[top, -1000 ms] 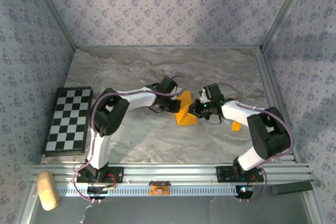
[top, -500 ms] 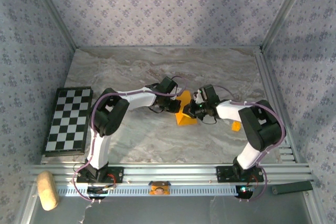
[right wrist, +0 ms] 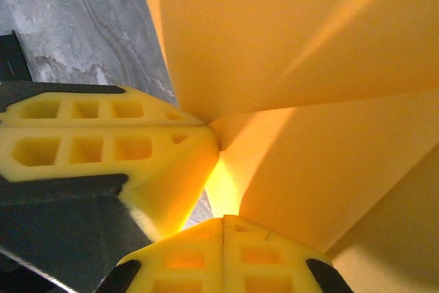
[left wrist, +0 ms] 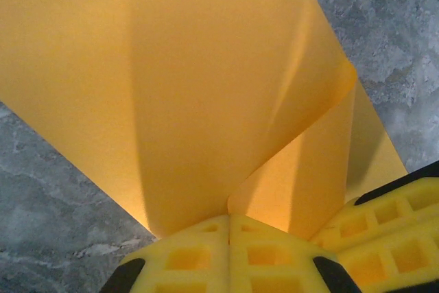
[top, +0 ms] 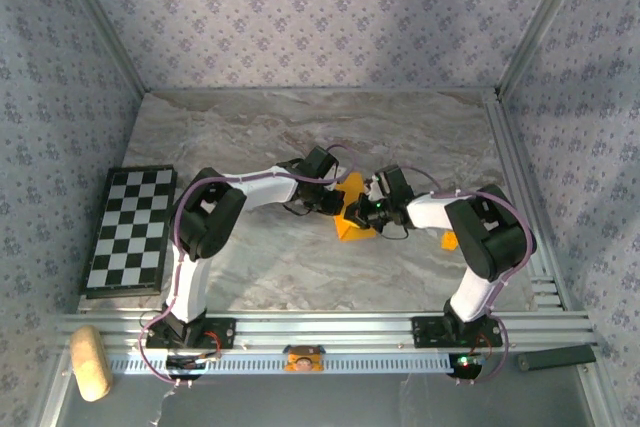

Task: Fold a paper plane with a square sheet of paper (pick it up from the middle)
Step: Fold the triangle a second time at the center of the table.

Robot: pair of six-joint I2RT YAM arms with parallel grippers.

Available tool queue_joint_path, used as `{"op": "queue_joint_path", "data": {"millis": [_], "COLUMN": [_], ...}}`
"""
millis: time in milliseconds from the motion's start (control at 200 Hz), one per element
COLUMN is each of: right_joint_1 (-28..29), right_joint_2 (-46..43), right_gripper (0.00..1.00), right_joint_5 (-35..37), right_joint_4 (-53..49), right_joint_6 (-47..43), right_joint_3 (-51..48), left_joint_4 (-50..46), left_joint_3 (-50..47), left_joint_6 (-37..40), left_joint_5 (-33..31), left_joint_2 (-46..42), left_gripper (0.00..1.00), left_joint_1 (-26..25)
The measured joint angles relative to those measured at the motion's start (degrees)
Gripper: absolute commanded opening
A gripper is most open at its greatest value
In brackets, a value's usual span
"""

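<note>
Two claws, one sheet: the left gripper (top: 335,203) and the right gripper (top: 365,215) are both nipped tight on the thin, part-folded orange-yellow sheet of paper (top: 352,228). It sits mid-table on the grey marbled tabletop (top: 300,277), well apart from the black-and-white chequered board (top: 128,232).

The sheet lies squarely between the claws, the left one on its left flank and the right one on its right, so neither arm is the nearer. Seen from the left wrist, the yellow foam pads (left wrist: 192,259) meet on a fold and the paper fans away ahead, with the other claw's pad just beside on the right. The two pinches sit almost touching.

To my eye the coming move hangs on that fold line, which runs roughly far-to-near between the grips. The claws would have to draw apart across it without tearing.
</note>
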Motion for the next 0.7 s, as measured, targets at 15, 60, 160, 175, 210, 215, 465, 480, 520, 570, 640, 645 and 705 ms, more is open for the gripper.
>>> {"op": "queue_joint_path", "data": {"millis": [15, 60, 160, 175, 210, 215, 465, 480, 520, 570, 640, 645, 705], "right_joint_1": [0.0, 0.0, -0.1, -0.1, -0.1, -0.1, -0.8, -0.9, -1.5, -2.3, -3.3, -3.3, -4.0], "right_joint_2": [0.0, 0.1, 0.1, 0.1, 0.1, 0.1, -0.8, -1.0, -1.8, -2.3, -2.3, -2.3, -2.1], "right_gripper": [0.04, 0.04, 0.04, 0.04, 0.04, 0.04, 0.06, 0.06, 0.06, 0.06, 0.05, 0.05, 0.04], "right_joint_5": [0.0, 0.0, 0.0, -0.1, -0.2, -0.2, -0.5, -0.5, -0.5, -0.5, -0.5, -0.5, -0.5], "right_joint_4": [0.1, 0.5, 2.0, 2.2, 2.5, 2.5, 2.0, 1.8, 1.2, 0.9, 0.8, 0.8, 0.7], "right_joint_6": [0.0, 0.2, 0.5, 0.6, 0.6, 0.6, 0.8, 0.8, 0.7, 0.7, 0.5, 0.5, 0.5], "right_joint_3": [-0.2, -0.7, -1.9, -1.9, -2.0, -2.0, -2.0, -2.0, -1.9, -1.5, -0.7, -0.6, 0.1], "left_joint_4": [0.0, 0.0, 0.0, 0.0, 0.0, 0.0, 0.0, 0.0, 0.0, 0.0, 0.0, 0.0, 0.0], "left_joint_3": [0.0, 0.0, 0.0, 0.0, 0.0, 0.0, -0.1, -0.1, -0.1, -0.1, -0.1, -0.1, -0.1], "left_joint_6": [0.0, 0.0, 0.0, 0.0, 0.0, 0.0, 0.0, 0.0, 0.0, 0.0, 0.0, 0.0, 0.0], "left_joint_5": [0.0, 0.0, 0.0, 0.0, 0.0, 0.0, 0.0, 0.0, 0.0, 0.0, 0.0, 0.0, 0.0], "left_joint_2": [0.0, 0.0, 0.0, 0.0, 0.0, 0.0, 0.0, 0.0, 0.0, 0.0, 0.0, 0.0, 0.0], "left_gripper": [0.02, 0.02, 0.02, 0.02, 0.02, 0.02, 0.02, 0.02, 0.02, 0.02, 0.02, 0.02, 0.02], "left_joint_1": [0.0, 0.0, 0.0, 0.0, 0.0, 0.0, 0.0, 0.0, 0.0, 0.0, 0.0, 0.0, 0.0]}}
